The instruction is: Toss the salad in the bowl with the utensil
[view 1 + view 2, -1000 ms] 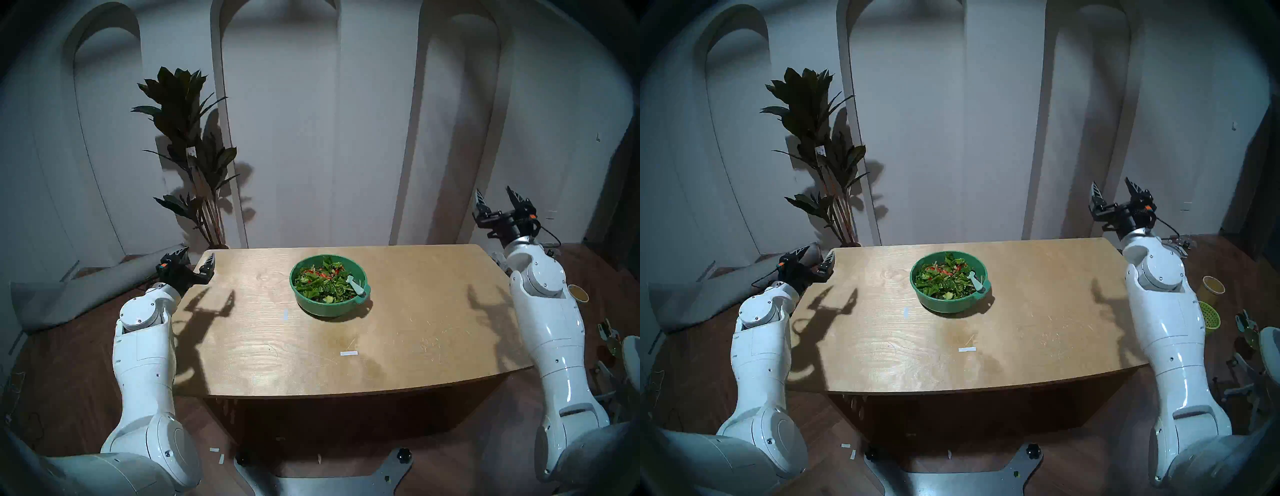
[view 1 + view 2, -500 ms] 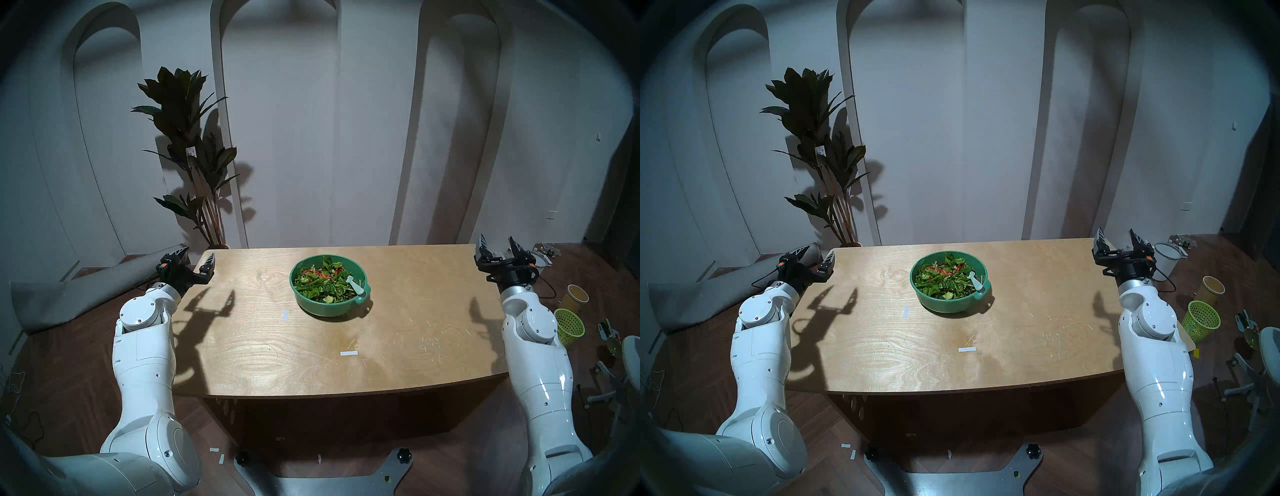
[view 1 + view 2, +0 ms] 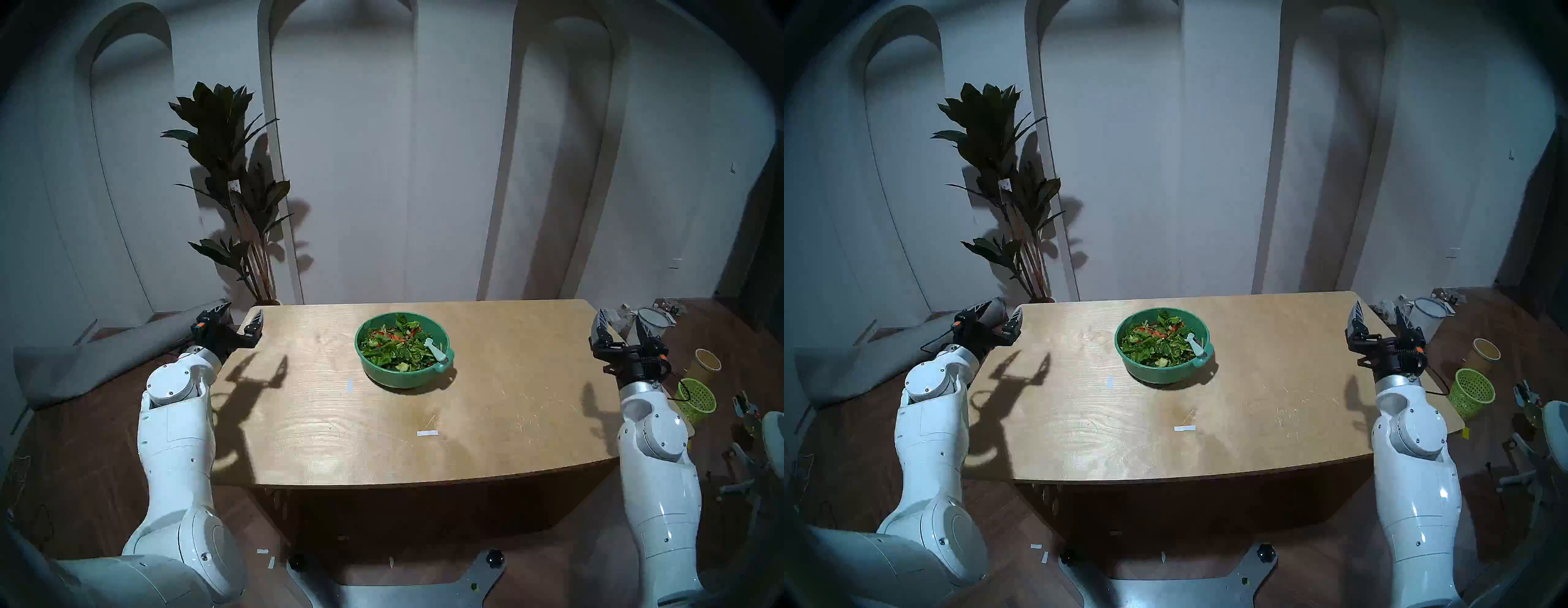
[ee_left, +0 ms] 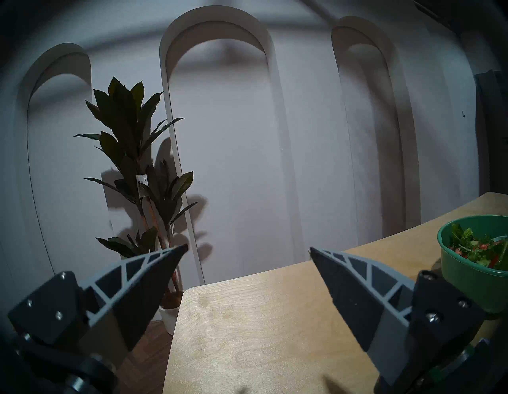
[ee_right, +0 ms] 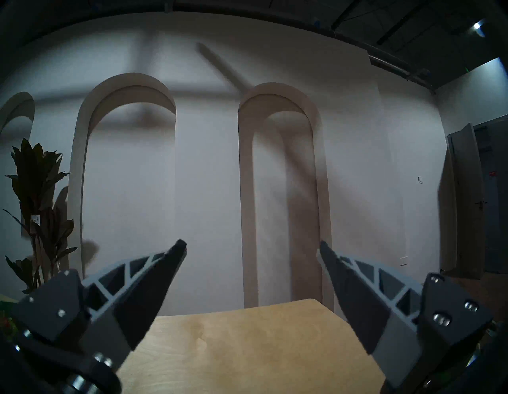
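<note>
The green bowl (image 3: 399,377) stands on the wooden table (image 3: 382,450), far of centre, and also shows in the head right view (image 3: 1157,373) and the left wrist view (image 4: 467,286). The salad (image 3: 392,346) of green leaves and red bits fills it. The pale mint spoon (image 3: 437,351) lies in the bowl at its right rim by the tab handle, head on the salad. My left gripper (image 3: 243,308) is open and empty at the table's far left corner. My right gripper (image 3: 619,315) is open and empty at the table's far right edge, well right of the bowl.
A potted plant (image 3: 237,191) stands behind the table's left corner. On the floor to the right are a lime-green mesh basket (image 3: 698,399), a paper cup (image 3: 707,364) and a white pot (image 3: 653,322). Two white tape strips (image 3: 427,433) lie on the table.
My right arm has come down from high above the table's far right corner to a lower height, still well above the table, and drawn back, gripper still open. The left arm, bowl and spoon have not moved.
</note>
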